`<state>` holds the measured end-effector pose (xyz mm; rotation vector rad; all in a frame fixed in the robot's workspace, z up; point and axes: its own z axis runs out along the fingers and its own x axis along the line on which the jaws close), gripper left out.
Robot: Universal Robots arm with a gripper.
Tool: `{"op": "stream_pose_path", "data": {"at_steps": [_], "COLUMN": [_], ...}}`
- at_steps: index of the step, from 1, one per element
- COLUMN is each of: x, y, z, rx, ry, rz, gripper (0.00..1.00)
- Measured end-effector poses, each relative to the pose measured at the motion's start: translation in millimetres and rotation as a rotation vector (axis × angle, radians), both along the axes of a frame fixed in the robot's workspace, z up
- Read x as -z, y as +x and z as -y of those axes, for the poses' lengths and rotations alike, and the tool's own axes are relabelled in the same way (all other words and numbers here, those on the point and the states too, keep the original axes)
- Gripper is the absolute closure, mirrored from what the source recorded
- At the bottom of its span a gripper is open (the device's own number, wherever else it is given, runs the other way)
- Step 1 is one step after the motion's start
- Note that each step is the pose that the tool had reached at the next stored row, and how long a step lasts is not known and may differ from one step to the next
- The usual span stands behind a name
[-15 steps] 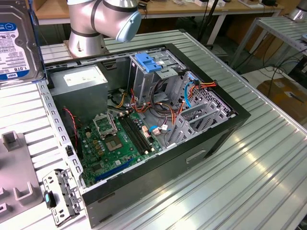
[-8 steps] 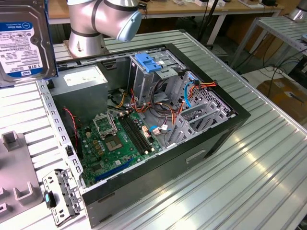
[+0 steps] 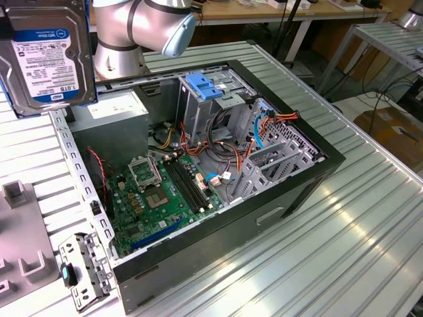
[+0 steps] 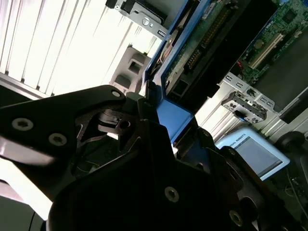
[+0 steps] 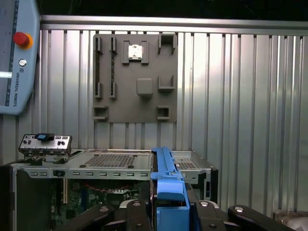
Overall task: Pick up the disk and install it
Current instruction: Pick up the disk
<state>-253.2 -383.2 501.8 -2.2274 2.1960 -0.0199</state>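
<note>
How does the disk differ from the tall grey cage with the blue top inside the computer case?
The disk is held aloft by the gripper; the cage stands inside the case. The disk is a flat slab with a white-and-blue label; the cage is an open frame. The disk's blue plastic runs along its edges; the cage's caps its top. Both are grey metal with blue plastic.

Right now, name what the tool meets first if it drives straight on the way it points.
Probably the ribbed metal table top beside the computer case, below the disk that the tool grips; depth is unclear.
</note>
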Motion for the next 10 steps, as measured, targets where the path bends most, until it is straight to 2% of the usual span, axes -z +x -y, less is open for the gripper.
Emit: {"op": "stream_pose_path", "data": {"at_steps": [1, 2, 9, 10], "x": [0.0, 0.1, 0.1, 0.1], "y": [3.2, 10.3, 36.1, 43.1], "z": [0.0, 0.0, 0.0, 0.0], "rx": [0.000, 0.000, 0.000, 0.000], "ry": [0.0000, 0.0001, 0.0001, 0.0001], "rz": [0.0000, 0.0000, -0.0001, -0.0001], "gripper": [0.63, 0.63, 0.63, 0.63]}}
